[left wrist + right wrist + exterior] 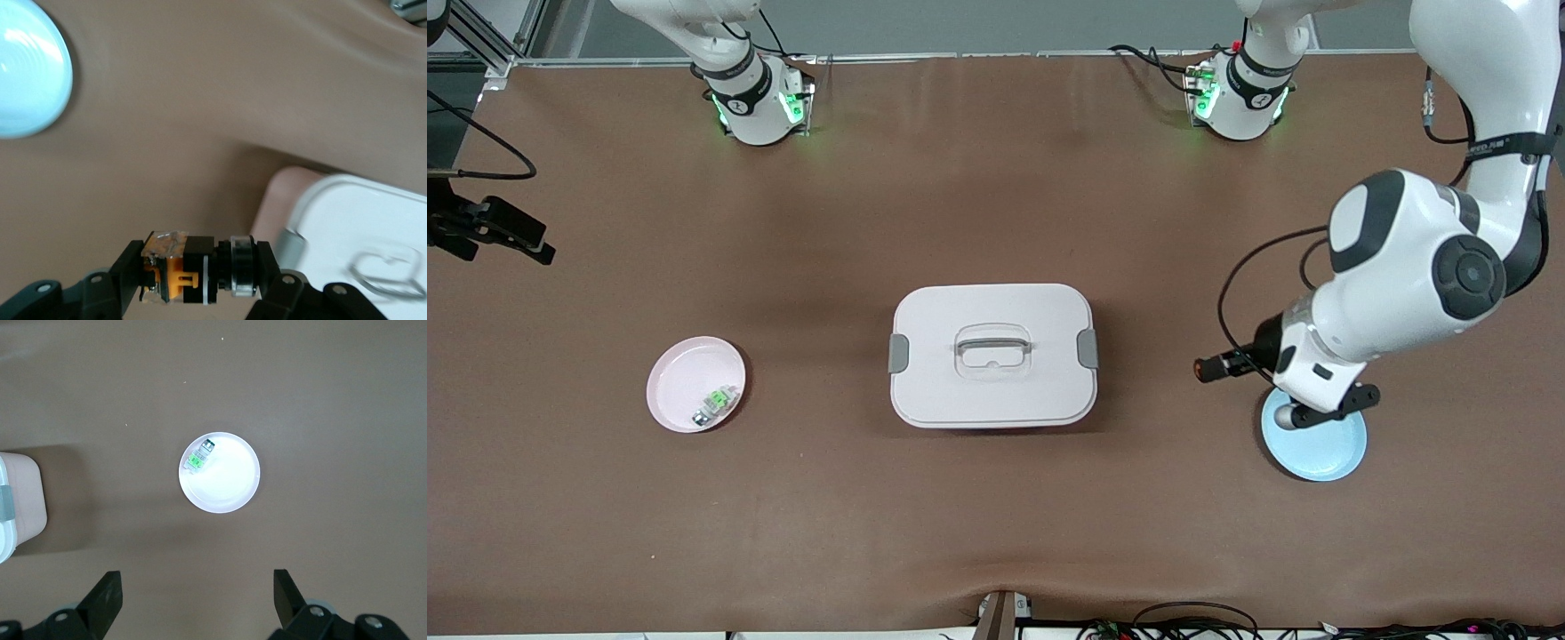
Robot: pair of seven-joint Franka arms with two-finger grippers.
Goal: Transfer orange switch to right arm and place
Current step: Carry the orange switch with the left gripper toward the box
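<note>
My left gripper point(1221, 365) point(199, 268) is shut on the orange switch point(1208, 368) point(190, 267), a small black cylinder with orange marks. The switch lies sideways between the fingertips, up in the air over the bare table between the blue plate point(1320, 449) and the white box point(992, 356). My right gripper point(197, 597) is open with nothing in it, high over the table beside the pink plate point(223, 477).
The pink plate point(689, 378) lies toward the right arm's end and holds a small green-and-white component point(716, 403) point(198, 458). The lidded white box with a handle stands mid-table, also in both wrist views point(360, 227) point(17, 500). The blue plate point(27, 73) holds nothing.
</note>
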